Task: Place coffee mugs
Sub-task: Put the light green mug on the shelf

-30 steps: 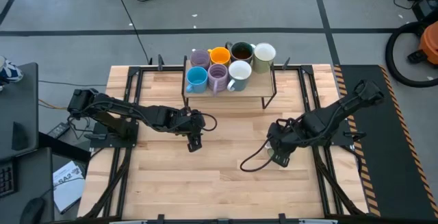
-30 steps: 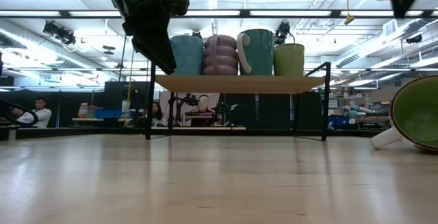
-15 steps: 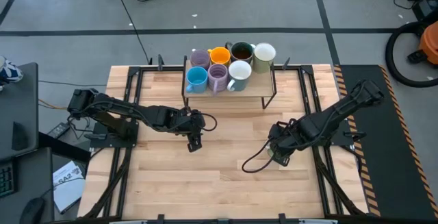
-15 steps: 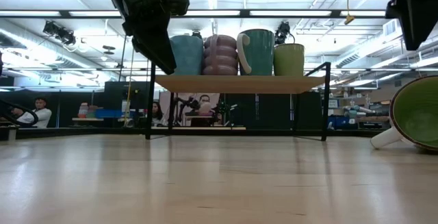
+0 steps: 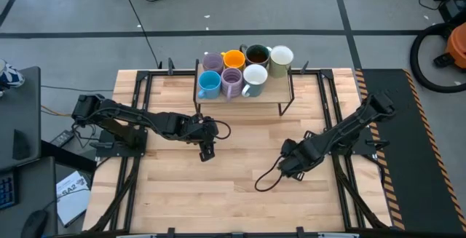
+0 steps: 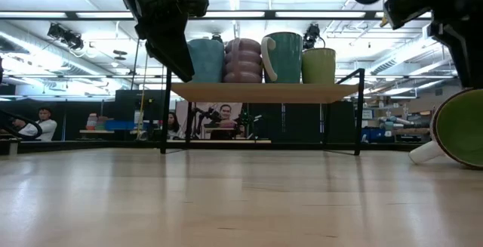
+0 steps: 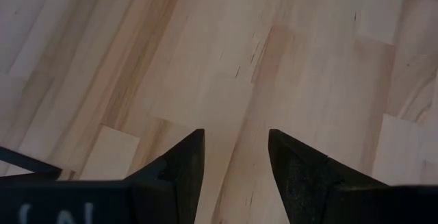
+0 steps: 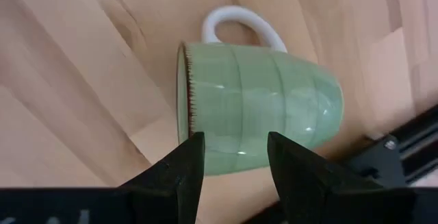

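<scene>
- Right now my right gripper point(image 8: 231, 157) hangs over the pale green mug point(image 8: 263, 107), fingers apart and touching nothing, the mug's body showing through the gap between them.
- That mug lies on its side on the wooden table point(image 5: 233, 187), its white handle point(image 8: 243, 23) resting flat against the wood and its mouth open sideways.
- From above, my right gripper point(image 5: 290, 167) is on the table's right half, and it hides the mug there.
- At table height the green mug point(image 6: 460, 128) shows at the right edge, tipped over, mouth toward the camera.
- My left gripper point(image 7: 235, 157) waits over bare wood left of centre point(image 5: 207, 149), fingers apart and empty.
- Seven mugs stand upright on the small raised shelf point(image 5: 280, 95) at the far middle of the table.
- Front row: the blue mug point(image 5: 209, 84), a lavender mug point(image 5: 231, 82), and the teal mug with white inside point(image 5: 255, 78).
- Back row: the other lavender mug point(image 5: 212, 62), the orange mug point(image 5: 234, 59), the dark brown mug point(image 5: 257, 54) and the cream mug point(image 5: 281, 58).
- Across the table, a person point(image 6: 45, 123) sits in the room behind, at far left.
</scene>
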Robot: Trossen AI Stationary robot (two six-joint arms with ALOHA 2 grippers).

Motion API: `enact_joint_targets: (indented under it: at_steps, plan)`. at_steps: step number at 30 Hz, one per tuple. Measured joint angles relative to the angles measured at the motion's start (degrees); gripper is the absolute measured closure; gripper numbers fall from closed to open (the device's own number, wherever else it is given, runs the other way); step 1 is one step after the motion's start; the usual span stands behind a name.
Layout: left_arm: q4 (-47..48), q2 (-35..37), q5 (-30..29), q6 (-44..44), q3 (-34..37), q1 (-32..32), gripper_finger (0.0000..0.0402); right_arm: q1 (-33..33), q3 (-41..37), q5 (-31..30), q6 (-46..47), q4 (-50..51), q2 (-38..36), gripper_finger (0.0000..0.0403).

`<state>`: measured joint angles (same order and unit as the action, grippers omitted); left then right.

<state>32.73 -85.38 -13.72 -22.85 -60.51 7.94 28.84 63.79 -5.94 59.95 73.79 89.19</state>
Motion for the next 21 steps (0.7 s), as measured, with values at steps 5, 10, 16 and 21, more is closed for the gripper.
enact_joint_targets:
  at_steps: [5, 10, 16, 21]
  plan:
    - [0.0, 0.0, 0.0, 0.0, 0.0, 0.0, 0.0232, 0.0, 1.49, -0.06, -1.43, 1.06, 2.35, 0.0235]
    - [0.0, 0.0, 0.0, 0.0, 0.0, 0.02, 0.0232, -0.02, 4.67, -0.44, -1.05, 2.85, 2.23, 0.0235]
    - [0.0, 0.0, 0.0, -0.02, 0.0, 0.02, 0.0232, -0.02, 7.5, -0.63, -0.97, 3.88, 1.61, 0.0235]
    - [-0.02, 0.0, 0.0, 0.02, 0.0, 0.02, 0.0232, -0.04, 7.82, -2.51, -0.31, 3.66, 1.61, 0.0235]
